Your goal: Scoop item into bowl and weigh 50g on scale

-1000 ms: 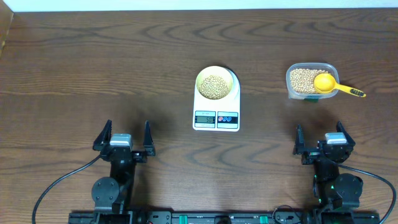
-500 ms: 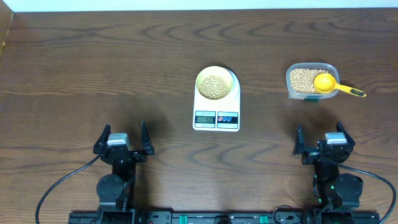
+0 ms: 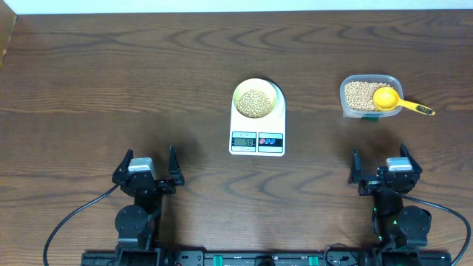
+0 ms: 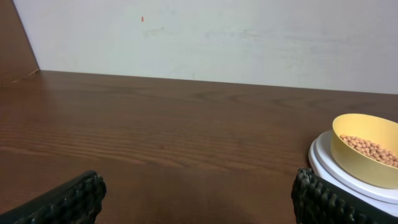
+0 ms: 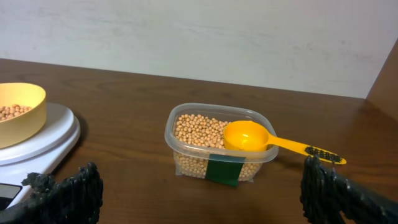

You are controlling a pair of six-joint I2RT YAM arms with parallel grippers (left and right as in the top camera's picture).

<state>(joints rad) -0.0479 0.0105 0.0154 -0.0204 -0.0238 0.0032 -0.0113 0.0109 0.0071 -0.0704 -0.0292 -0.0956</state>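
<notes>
The pale yellow bowl stands on the back of the white scale at mid-table, with tan beans heaped inside. More beans fill a clear container to the right, where a yellow scoop rests with its handle over the rim. My left gripper is open and empty near the front left. My right gripper is open and empty at the front right. The left wrist view has the bowl and scale at far right. The right wrist view faces the container and scoop.
A pale wall runs along the table's far edge. Black cables trail from the grippers at the front. The bowl and scale sit at the left of the right wrist view.
My left gripper has drawn back slightly toward the front edge. The right arm, bowl, scale and scoop have not moved.
</notes>
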